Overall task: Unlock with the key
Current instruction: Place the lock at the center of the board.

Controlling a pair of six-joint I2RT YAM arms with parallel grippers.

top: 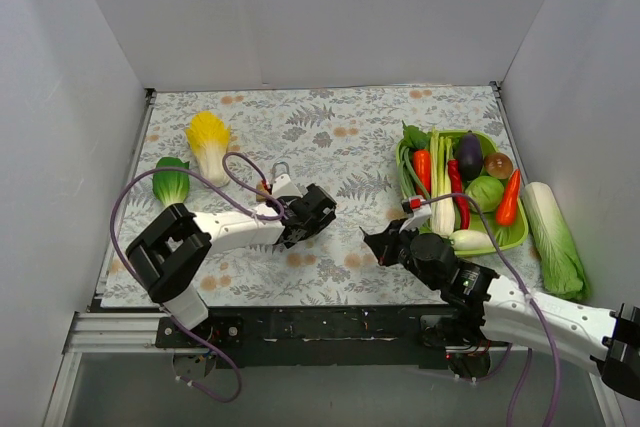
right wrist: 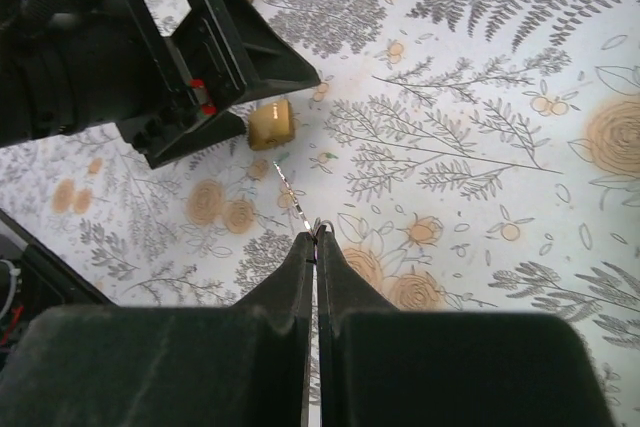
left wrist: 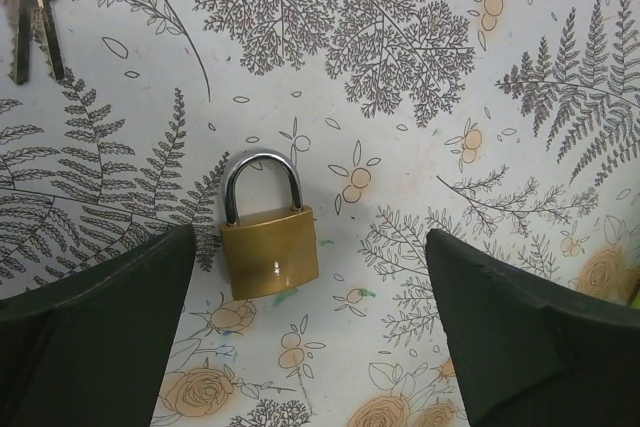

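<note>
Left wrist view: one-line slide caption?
Open left gripper above a brass padlock with steel shackle on fern-print cloth; silver keys at upper left.

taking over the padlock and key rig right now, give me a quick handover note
Left gripper: open, one finger on each side of the padlock, not touching it.
Right gripper: shut, with a thin metal piece sticking out of its tips toward the lock. It looks like a key seen edge-on, but I'm not certain.
Padlock: lying flat on the patterned mat, shackle closed. The spare keys lie on the mat beyond it.
Done: a key apparently in hand, left arm placed over the lock.
Left to do: grip the padlock body, insert the key, turn it, free the shackle.
</note>
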